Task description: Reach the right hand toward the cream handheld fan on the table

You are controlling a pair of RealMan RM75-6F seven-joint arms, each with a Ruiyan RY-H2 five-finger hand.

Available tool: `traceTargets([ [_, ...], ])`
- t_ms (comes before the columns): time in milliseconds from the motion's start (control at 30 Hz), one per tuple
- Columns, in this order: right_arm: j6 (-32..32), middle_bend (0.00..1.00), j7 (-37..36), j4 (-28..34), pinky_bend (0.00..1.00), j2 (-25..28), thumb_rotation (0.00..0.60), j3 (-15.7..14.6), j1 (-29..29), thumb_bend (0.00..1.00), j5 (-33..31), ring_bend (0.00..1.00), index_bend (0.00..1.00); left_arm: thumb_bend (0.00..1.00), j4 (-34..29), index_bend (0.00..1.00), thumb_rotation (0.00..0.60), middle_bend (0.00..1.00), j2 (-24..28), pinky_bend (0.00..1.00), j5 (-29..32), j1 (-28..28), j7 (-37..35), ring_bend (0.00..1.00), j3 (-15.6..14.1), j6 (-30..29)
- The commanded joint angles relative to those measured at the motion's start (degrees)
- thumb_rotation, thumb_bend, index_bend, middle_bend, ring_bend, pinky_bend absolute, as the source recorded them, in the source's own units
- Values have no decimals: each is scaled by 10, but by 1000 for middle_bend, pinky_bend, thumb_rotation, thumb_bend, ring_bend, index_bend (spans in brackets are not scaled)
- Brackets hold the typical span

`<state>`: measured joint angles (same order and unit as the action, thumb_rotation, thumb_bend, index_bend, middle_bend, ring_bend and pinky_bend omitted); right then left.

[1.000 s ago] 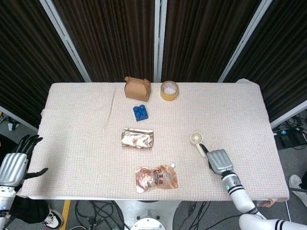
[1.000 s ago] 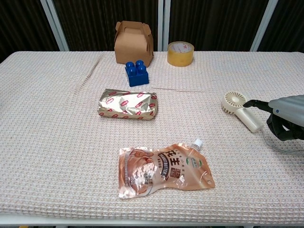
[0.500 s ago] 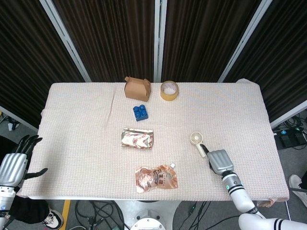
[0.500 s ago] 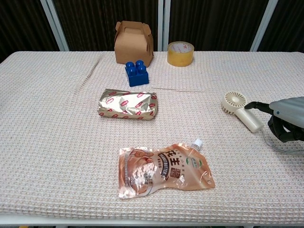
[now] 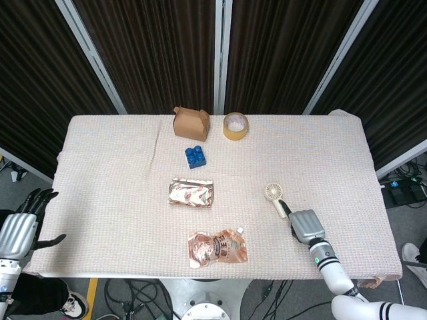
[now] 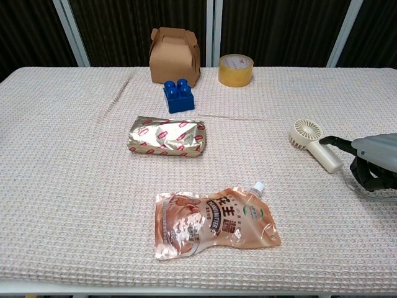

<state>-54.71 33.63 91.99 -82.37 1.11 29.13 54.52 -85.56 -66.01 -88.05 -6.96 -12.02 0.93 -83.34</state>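
The cream handheld fan (image 5: 273,195) lies flat on the table's right side, round head away from me and handle (image 6: 327,156) pointing toward the right front. My right hand (image 5: 306,225) hovers just behind the handle's end, holding nothing. Its index finger reaches out beside the handle and its other fingers (image 6: 367,175) curve down toward the cloth. In the chest view the right hand (image 6: 376,159) enters from the right edge. My left hand (image 5: 21,227) hangs off the table's left front corner, fingers spread and empty.
A brown snack pouch (image 6: 214,223) lies front centre, a foil packet (image 6: 166,137) behind it. Further back stand a blue brick (image 6: 177,95), a cardboard box (image 6: 175,56) and a tape roll (image 6: 236,69). The cream cloth-covered table (image 5: 120,193) ends close to the right hand.
The right hand has drifted slightly back toward the table's front right, away from the fan's head. The fan and the left hand have not moved.
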Motion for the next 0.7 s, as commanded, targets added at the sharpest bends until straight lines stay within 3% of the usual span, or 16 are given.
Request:
traceTargets([
  [33, 4, 925, -5, -4, 746, -2, 600, -3, 2, 1000, -1, 852, 6, 0, -1, 142, 600, 101, 1, 243, 0, 0, 1, 30, 0, 0],
  [200, -7, 925, -16, 5, 746, 5, 600, -2, 2, 1000, 12, 852, 6, 0, -2, 142, 600, 101, 1, 243, 0, 1, 0, 30, 1, -2],
  [533, -119, 925, -87, 84, 746, 78, 600, 3, -41, 1000, 135, 851, 5, 0, -7, 142, 600, 101, 4, 243, -1, 2, 4, 30, 2, -8],
  [633, -185, 924, -190, 66, 746, 88, 600, 1, -67, 1000, 240, 852, 22, 0, -10, 143, 600, 101, 5, 243, -2, 3, 7, 31, 2, -9],
  [700, -252, 924, -300, 16, 747, 86, 600, -5, -89, 1000, 323, 852, 65, 0, -13, 143, 600, 101, 6, 243, -3, 3, 10, 31, 1, -9],
])
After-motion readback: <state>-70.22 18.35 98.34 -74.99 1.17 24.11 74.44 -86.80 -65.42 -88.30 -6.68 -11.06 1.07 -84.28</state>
